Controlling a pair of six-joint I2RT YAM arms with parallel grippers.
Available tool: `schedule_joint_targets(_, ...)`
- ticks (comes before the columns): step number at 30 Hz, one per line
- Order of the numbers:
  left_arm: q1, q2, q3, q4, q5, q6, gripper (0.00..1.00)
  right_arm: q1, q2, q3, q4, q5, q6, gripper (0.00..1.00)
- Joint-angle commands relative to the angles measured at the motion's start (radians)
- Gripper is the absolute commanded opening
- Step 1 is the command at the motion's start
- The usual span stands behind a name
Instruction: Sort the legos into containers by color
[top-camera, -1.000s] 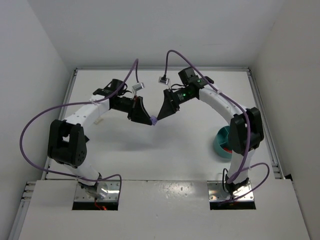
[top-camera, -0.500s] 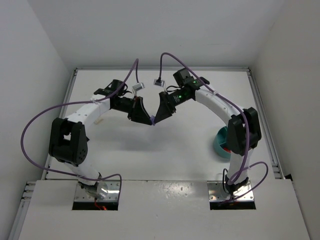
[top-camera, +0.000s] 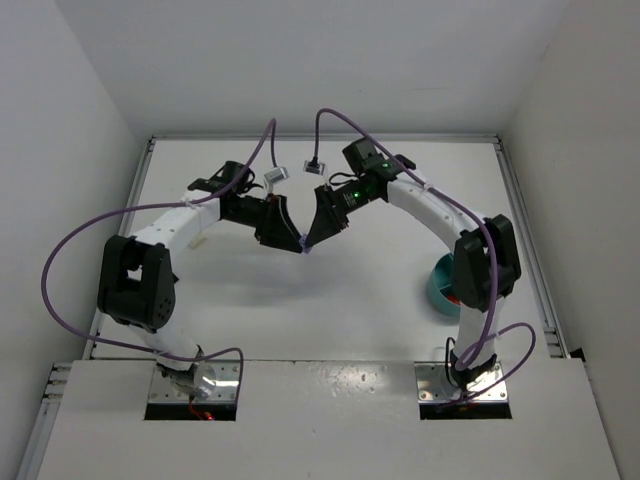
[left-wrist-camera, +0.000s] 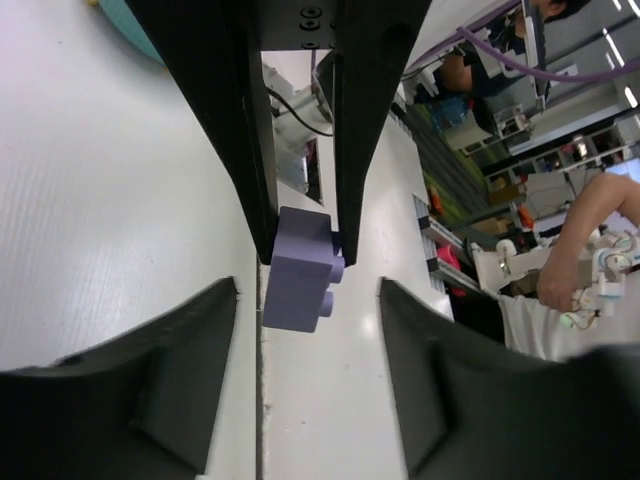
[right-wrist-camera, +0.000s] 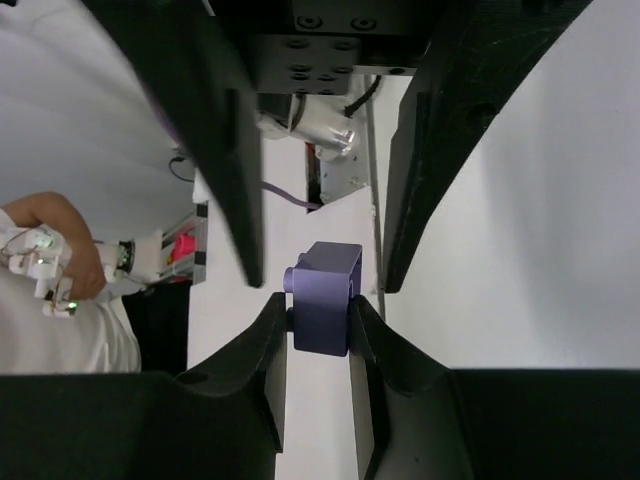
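Right fingers (right-wrist-camera: 240, 400) clenched on the lavender brick (right-wrist-camera: 322, 298), holding it above the middle of the worktop (top-camera: 350, 300). Left fingers (left-wrist-camera: 170, 400) released, standing either side of the same brick without touching it. Teal bowl (top-camera: 437, 285) sits near the worktop's right edge, well apart

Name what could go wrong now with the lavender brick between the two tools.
The right tool grips the lavender brick only near its fingertips; it might slip during the carry. The open left tool has fingers either side of the brick; withdrawing askew could knock it loose. The teal bowl sits partly behind the right arm, so placing may be awkward.
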Motion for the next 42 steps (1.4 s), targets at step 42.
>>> schedule_joint_targets(42, 0.106, -0.295, -0.099, 0.330, -1.109, -0.345, 0.99, -1.021, -0.541, -0.478, -0.577, 0.874, -0.445, 0.00)
